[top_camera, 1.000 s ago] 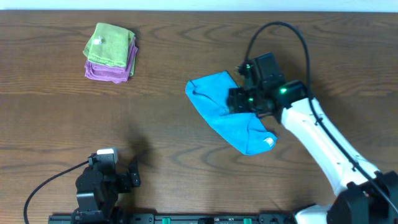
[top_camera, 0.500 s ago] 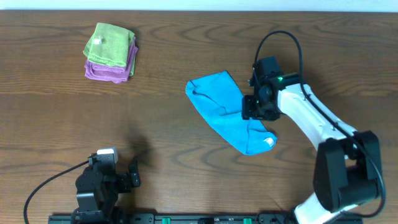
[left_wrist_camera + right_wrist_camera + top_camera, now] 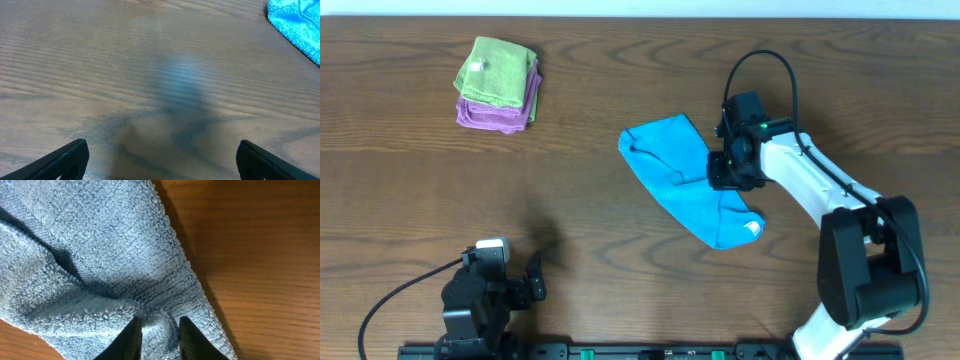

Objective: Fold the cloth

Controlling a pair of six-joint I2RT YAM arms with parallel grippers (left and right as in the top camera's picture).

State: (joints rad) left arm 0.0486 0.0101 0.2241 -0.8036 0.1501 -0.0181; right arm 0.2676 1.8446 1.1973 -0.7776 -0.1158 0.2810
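Cloth (image 3: 685, 180), blue and rumpled, lies on the table (image 3: 570, 230), where we see the right gripper (image 3: 722, 176) with jaws pinching its 3 o'clock edge and the left gripper (image 3: 161, 160) with jaws released.

The blue terry cloth (image 3: 680, 175) lies crumpled, slightly right of centre. It runs diagonally from upper left to lower right, with a white label (image 3: 752, 227) at the lower end.

My right arm (image 3: 810, 185) stretches out from its base with the wrist tipped down. The right gripper (image 3: 157, 332) has its fingers nipped close on a ridge of cloth (image 3: 100, 255). My left arm (image 3: 475, 300) sits folded at its base, left gripper (image 3: 162, 152) spread wide.
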